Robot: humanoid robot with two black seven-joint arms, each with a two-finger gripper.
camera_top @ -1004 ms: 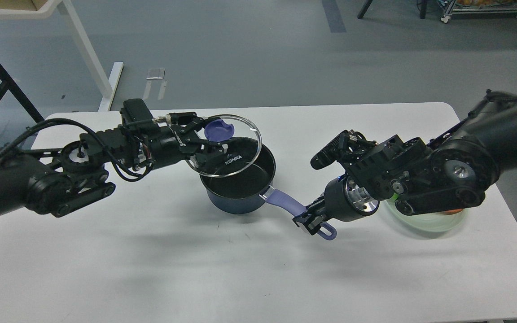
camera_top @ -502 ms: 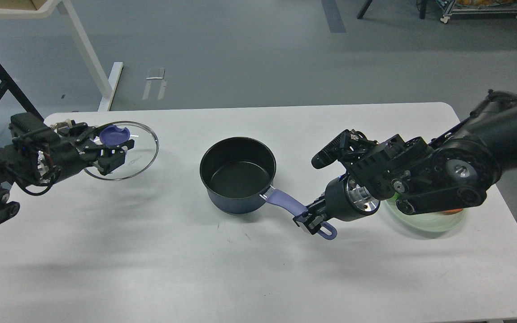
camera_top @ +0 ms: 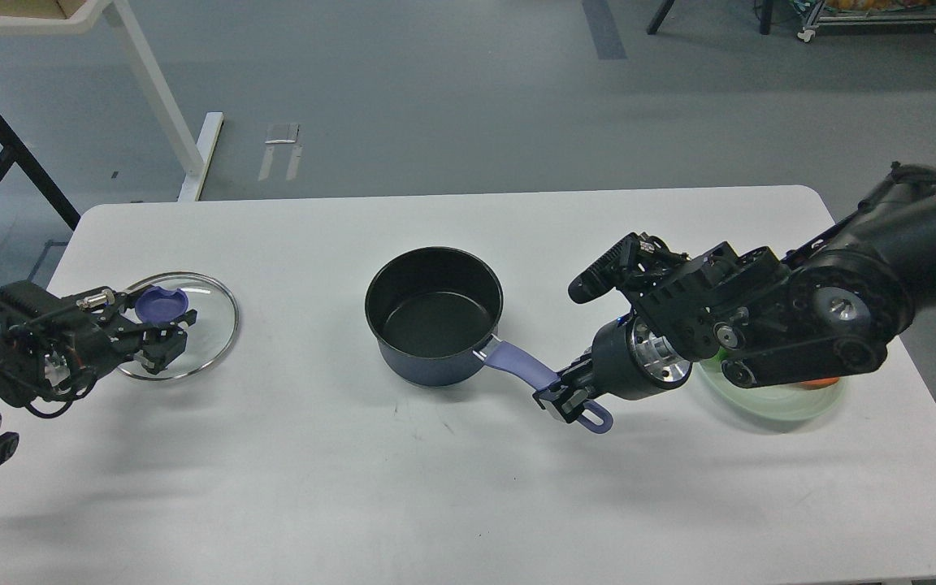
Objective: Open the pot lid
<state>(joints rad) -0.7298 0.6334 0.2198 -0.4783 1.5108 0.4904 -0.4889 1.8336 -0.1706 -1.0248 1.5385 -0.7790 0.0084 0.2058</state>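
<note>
A dark blue pot (camera_top: 434, 325) with a black inside stands uncovered at the middle of the white table (camera_top: 468, 487). Its purple handle (camera_top: 529, 375) points to the front right. My right gripper (camera_top: 567, 400) is shut on the handle near its end. The glass lid (camera_top: 192, 325) with a purple knob (camera_top: 161, 304) lies low at the table's left side, about level. My left gripper (camera_top: 161, 331) is shut on the knob.
A pale green plate (camera_top: 785, 400) sits at the right, mostly hidden behind my right arm, with something orange on it. A white desk leg and a black frame stand on the floor beyond the table's far left.
My left gripper carried the lid off the pot, leftward across the table, and lowered it toward the table at the left side. The pot stayed in place. My right gripper kept hold of the handle.
</note>
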